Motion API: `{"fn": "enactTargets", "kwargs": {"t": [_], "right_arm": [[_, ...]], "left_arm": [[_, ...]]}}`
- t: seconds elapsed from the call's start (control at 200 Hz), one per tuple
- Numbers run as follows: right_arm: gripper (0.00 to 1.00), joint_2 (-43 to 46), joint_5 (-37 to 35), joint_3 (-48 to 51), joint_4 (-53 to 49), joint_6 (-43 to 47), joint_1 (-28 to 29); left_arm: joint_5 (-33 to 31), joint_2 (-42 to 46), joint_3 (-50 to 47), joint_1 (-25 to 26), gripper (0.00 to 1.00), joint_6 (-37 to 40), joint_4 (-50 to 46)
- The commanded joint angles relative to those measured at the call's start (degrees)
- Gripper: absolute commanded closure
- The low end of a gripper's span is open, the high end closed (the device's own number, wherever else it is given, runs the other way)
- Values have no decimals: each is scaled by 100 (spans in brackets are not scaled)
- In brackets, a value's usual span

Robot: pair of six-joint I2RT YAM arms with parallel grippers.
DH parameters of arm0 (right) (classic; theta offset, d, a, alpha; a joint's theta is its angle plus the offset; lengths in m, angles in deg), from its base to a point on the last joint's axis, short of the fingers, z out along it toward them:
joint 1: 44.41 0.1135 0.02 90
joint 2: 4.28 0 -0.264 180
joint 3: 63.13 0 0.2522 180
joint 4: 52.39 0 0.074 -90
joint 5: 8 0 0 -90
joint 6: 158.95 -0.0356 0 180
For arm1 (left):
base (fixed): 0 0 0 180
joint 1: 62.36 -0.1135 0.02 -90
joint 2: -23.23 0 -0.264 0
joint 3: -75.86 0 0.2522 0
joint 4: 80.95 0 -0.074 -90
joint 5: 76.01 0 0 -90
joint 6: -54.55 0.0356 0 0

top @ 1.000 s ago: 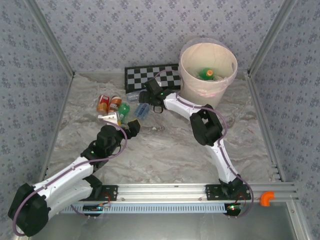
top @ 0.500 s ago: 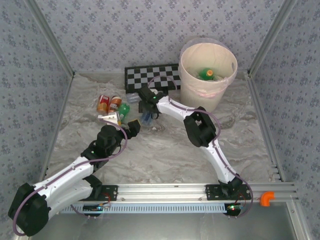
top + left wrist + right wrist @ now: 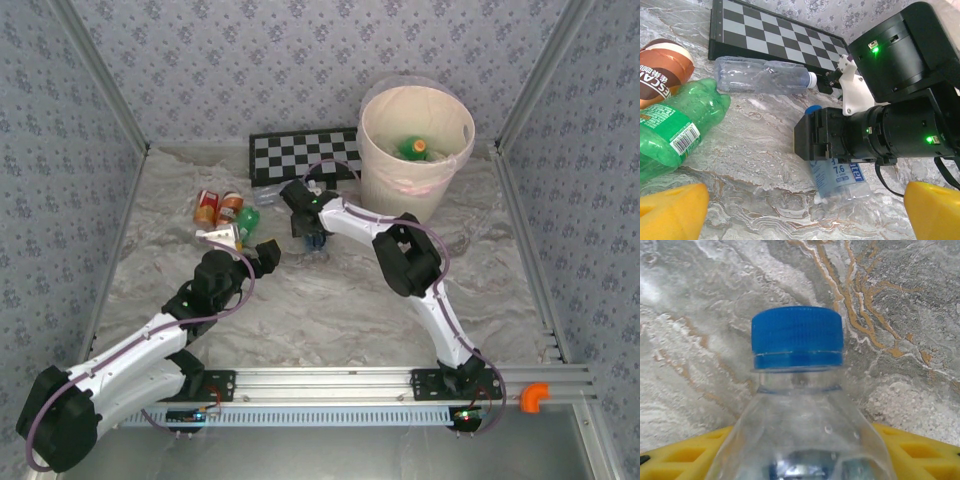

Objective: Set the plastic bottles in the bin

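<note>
My right gripper (image 3: 311, 228) is closing on a clear bottle with a blue label (image 3: 840, 176) and a blue cap (image 3: 797, 337). The bottle's body sits between the yellow fingers (image 3: 685, 456), and its base is down at the marble table. My left gripper (image 3: 264, 256) stands open to the left of it, with nothing between its yellow fingertips (image 3: 671, 211). A green bottle (image 3: 675, 131), a second clear bottle (image 3: 760, 82) and red-labelled bottles (image 3: 210, 207) lie to the left. The peach-cream bin (image 3: 395, 180) stands at the back right with a green bottle (image 3: 412, 148) inside.
A flat black-and-white checkerboard (image 3: 300, 152) lies against the back wall, left of the bin. Patterned walls close off the table on three sides. The right arm's elbow (image 3: 410, 255) hangs over the table's middle.
My right gripper has swung down onto the clear blue-labelled bottle and is closing on it, shifting it a little to the right. The left arm has stayed put.
</note>
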Motion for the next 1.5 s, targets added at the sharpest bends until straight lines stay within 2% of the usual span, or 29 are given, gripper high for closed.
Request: {"fn": "enactTargets", "kwargs": {"t": [0.0, 0.115, 0.345, 0.665, 0.955, 1.124, 1.229, 1.494], "right_arm": [[36, 519, -234, 77, -134, 174, 140], [43, 968, -257, 320, 84, 270, 199], [43, 1982, -424, 766, 270, 474, 228], [43, 3695, -1183, 1247, 420, 1125, 80], [45, 4993, -1599, 1493, 850, 1663, -544], [46, 5283, -1713, 1378, 1087, 1899, -1176], [46, 5293, -1402, 1305, 1149, 1837, -1734], [48, 4517, -1175, 471, 987, 1939, -2523]], "left_arm": [[42, -2, 103, -9, 0, 60, 144], [28, 13, 102, -8, 0, 63, 131], [1, 33, 103, -15, 0, 78, 120], [48, 4, 89, -13, 0, 61, 166], [171, -41, 94, -16, 0, 42, 222], [181, -2, 96, -11, 0, 41, 203], [173, 5, 92, -14, 0, 33, 199], [182, 8, 96, -8, 0, 42, 194]]}}
